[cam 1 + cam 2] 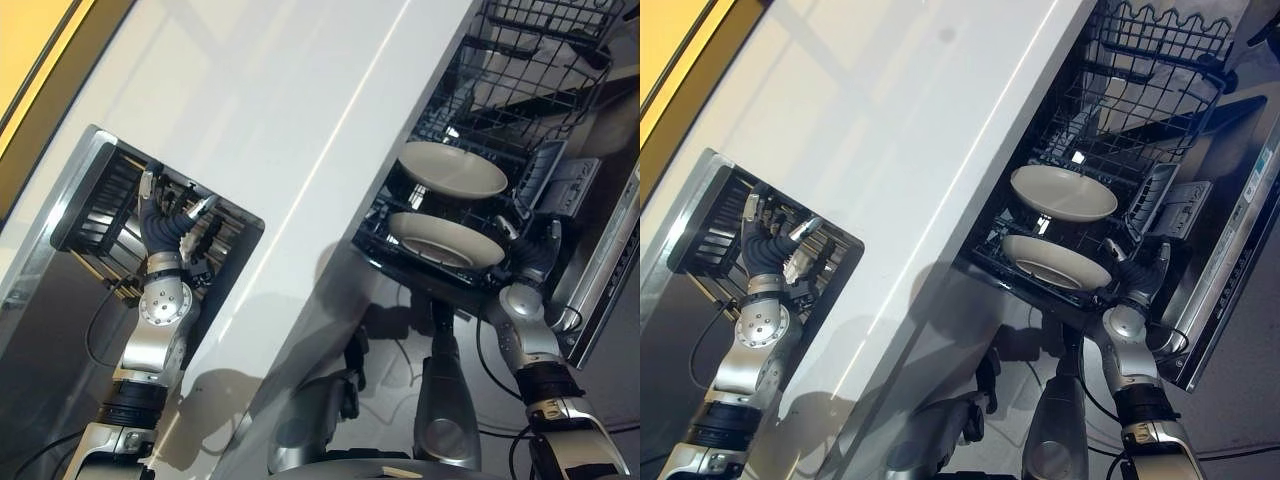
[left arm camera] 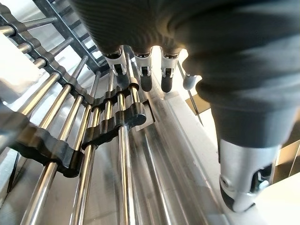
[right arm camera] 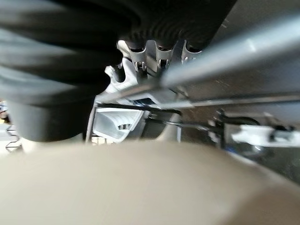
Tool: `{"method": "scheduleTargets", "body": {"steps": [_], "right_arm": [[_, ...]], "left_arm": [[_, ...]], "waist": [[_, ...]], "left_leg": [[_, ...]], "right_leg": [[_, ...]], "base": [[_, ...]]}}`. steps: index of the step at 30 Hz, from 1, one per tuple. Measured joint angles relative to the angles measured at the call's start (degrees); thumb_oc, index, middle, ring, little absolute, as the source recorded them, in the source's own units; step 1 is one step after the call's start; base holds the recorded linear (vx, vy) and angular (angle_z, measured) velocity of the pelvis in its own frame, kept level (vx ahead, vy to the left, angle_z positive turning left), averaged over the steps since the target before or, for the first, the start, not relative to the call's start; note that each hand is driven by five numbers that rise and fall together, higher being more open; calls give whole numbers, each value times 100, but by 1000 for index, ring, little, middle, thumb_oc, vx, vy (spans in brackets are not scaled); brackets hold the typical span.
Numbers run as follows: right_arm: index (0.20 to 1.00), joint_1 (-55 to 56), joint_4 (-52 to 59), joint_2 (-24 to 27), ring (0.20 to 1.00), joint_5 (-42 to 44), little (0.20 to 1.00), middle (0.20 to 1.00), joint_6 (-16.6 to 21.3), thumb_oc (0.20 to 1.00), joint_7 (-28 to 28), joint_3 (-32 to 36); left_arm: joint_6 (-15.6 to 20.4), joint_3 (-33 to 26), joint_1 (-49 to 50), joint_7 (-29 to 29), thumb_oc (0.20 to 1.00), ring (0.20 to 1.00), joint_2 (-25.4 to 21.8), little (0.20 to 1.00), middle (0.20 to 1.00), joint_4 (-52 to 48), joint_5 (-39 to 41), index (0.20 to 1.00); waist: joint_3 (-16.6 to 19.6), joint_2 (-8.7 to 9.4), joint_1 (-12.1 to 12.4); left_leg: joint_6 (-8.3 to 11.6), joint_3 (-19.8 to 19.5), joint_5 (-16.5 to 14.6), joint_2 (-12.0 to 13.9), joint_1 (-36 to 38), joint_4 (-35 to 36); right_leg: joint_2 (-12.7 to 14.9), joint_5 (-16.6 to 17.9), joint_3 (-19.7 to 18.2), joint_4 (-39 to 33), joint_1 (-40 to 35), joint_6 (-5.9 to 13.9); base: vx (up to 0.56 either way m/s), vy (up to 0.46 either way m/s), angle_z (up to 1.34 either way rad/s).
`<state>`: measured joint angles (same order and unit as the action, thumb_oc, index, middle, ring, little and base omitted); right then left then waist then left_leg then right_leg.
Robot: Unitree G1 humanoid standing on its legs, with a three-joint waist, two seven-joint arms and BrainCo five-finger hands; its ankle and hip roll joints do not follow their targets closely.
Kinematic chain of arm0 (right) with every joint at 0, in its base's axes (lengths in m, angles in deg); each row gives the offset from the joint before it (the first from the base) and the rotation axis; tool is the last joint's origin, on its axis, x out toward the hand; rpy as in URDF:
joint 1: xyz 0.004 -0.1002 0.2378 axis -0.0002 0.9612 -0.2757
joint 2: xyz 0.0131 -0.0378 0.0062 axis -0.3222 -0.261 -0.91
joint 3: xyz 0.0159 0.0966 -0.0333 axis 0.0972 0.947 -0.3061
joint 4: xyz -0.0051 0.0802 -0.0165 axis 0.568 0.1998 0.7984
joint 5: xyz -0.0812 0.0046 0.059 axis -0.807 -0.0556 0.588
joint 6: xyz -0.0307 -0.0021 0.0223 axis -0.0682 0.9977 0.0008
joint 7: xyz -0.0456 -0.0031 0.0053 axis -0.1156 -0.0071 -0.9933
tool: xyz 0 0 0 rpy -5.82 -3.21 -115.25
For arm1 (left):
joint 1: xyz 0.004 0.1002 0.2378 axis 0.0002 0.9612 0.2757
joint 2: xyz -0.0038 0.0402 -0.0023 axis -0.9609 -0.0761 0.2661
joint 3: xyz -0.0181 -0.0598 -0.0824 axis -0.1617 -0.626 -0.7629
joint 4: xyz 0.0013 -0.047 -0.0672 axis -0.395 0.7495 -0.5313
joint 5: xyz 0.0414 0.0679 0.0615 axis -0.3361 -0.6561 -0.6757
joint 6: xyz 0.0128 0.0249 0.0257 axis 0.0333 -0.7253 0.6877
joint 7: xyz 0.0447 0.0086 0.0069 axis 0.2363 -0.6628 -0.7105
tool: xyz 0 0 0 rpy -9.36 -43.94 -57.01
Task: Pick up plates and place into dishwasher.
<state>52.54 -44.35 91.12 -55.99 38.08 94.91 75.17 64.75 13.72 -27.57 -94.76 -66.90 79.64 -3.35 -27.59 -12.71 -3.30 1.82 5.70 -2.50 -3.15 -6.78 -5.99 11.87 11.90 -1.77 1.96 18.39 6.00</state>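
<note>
Two beige plates rest in the pulled-out lower rack (image 1: 478, 112) of the dishwasher: one nearer me (image 1: 445, 238), one behind it (image 1: 452, 168). My right hand (image 1: 535, 252) is at the right rim of the nearer plate (image 3: 150, 187), its fingers (image 3: 140, 58) reaching fairly straight past the rim among the rack wires. My left hand (image 1: 165, 222) hovers over the dish rack (image 1: 100, 205) in the sink, fingers (image 2: 146, 79) straight above its chrome rods (image 2: 122, 154) and holding nothing.
A white countertop (image 1: 280, 130) runs diagonally between sink and dishwasher. The open dishwasher door (image 1: 600, 270) lies to the right of my right hand. An upper wire rack (image 1: 545, 15) sits beyond the plates, and a grey cutlery holder (image 1: 540, 175) stands beside them.
</note>
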Motion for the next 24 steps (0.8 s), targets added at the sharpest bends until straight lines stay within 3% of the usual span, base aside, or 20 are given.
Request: {"method": "scheduleTargets", "body": {"steps": [15, 24], "right_arm": [[1000, -252, -78, 42, 1000, 117, 1000, 1000, -86, 1000, -488, -154], [1000, -254, 263, 21, 1000, 113, 1000, 1000, -488, 1000, -629, -206]], "left_arm": [[-134, -5, -162, -2, 1000, 1000, 7, 1000, 1000, -35, 6, 1000], [-228, -7, -201, -17, 1000, 1000, 108, 1000, 1000, -46, 6, 1000]], "waist": [[0, -2, 57], [1, -4, 100]], "left_leg": [[-33, -25, -32, -52, -219, -231], [-18, -125, -78, -24, -221, -343]], "right_leg": [[61, -37, -14, 200, 199, 8], [60, -98, 76, 368, 166, -53]], "base": [[48, 40, 1], [102, 41, 4]]}}
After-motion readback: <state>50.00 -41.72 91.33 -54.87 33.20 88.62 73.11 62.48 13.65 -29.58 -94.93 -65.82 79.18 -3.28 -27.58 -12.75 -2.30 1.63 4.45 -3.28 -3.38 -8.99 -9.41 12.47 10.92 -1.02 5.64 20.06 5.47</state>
